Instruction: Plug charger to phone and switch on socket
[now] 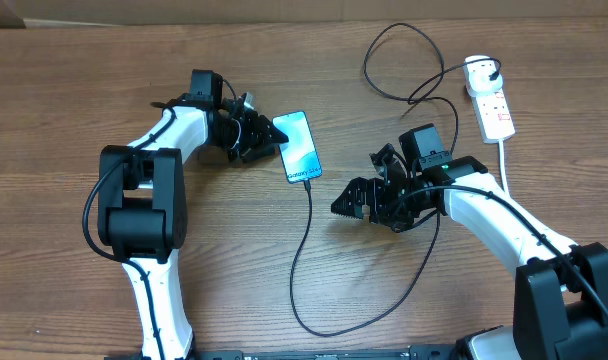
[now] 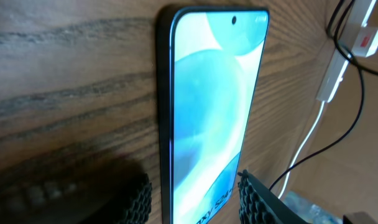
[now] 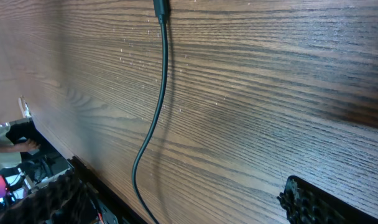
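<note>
Lower end of the phone cut off in the left wrist view; the socket too small overhead to read its switch.

A brown wooden table with dark, streaky grain fills nearly the whole overhead view. A paler tan strip runs along the top edge of that frame. In the right wrist view soft light sheens the wood, and the lower left corner shows a dim, blurred room beyond the table's edge.

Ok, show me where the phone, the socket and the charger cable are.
phone [image 1: 302, 147]: overhead view, middle of its blue screen.
socket [image 1: 495, 108]: overhead view, middle of the white strip.
charger [image 3: 163, 74]: right wrist view, a stretch of its black cable.
</note>
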`<state>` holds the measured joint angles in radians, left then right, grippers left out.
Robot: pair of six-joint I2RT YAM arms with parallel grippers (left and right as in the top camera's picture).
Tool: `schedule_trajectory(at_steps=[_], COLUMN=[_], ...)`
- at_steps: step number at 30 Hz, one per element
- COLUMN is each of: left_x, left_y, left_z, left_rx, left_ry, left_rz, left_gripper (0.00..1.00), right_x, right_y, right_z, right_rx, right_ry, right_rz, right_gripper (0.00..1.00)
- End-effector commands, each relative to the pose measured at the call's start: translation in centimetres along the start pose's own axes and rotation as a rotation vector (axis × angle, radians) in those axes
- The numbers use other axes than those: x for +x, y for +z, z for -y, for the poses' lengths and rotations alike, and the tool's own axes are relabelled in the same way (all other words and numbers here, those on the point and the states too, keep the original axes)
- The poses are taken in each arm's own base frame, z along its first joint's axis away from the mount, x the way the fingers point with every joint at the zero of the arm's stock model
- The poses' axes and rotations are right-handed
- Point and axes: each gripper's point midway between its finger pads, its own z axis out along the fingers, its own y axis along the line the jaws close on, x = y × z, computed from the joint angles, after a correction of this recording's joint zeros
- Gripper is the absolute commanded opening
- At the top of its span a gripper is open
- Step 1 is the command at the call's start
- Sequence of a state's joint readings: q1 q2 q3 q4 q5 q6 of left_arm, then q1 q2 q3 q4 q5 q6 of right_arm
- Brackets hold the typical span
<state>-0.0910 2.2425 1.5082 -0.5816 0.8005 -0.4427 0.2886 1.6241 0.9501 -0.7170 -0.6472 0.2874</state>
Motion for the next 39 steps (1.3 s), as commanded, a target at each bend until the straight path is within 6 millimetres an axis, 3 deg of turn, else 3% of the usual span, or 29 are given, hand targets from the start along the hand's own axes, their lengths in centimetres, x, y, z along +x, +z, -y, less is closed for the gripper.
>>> schedule_trajectory(at_steps=[1, 5, 10, 15, 17, 18, 24, 27, 29, 35, 39], left_x=[-0.1, -0.1, -1.1, -1.7, -1.0, -0.5, 2.8, 4.5, 5.1, 6.6, 6.5], left_y=[-0.1, -1.5, -5.9, -13.2, -16.2, -17.4, -24.2, -27.4, -28.2, -27.3, -26.7], left_z=[-1.4, -0.8, 1.1, 5.2, 6.9, 7.5, 10.0, 9.9, 9.3, 7.8, 7.8], left_rx=[-0.08, -0.127, -0.276, -0.423, -0.454, -0.465, -0.563, -0.644, -0.686, -0.719, -0.7], left_ry=[0.03, 0.083, 0.202, 0.279, 0.306, 0.316, 0.346, 0.304, 0.281, 0.242, 0.242], left_rz=[0.011, 0.007, 0.064, 0.215, 0.278, 0.303, 0.447, 0.523, 0.529, 0.436, 0.416], left_gripper=[0.44, 0.5, 0.57, 0.68, 0.81, 1.0, 1.0, 1.0, 1.0, 1.0, 1.0], right_x=[-0.5, -0.5, -0.6, -0.6, -0.6, -0.7, -3.3, -5.9, -7.4, -11.1, -13.7], right_y=[-0.4, -0.4, -0.4, -0.4, -0.5, -0.5, -2.7, -5.9, -8.1, -16.1, -22.4], right_z=[-0.4, -0.4, -0.1, -0.1, -0.2, -0.2, -1.7, -2.7, -2.8, -2.7, 0.4], right_rx=[-0.004, -0.003, 0.011, 0.011, 0.01, 0.009, -0.008, 0.017, 0.069, 0.228, 0.414], right_ry=[-0.021, -0.022, -0.021, -0.015, -0.014, -0.017, -0.037, -0.03, -0.022, 0.011, 0.105], right_rz=[0.02, 0.022, 0.026, 0.026, 0.027, 0.03, 0.099, 0.169, 0.221, 0.404, 0.601], right_gripper=[1.0, 1.0, 1.0, 1.0, 1.0, 1.0, 1.0, 1.0, 1.0, 1.0, 1.0])
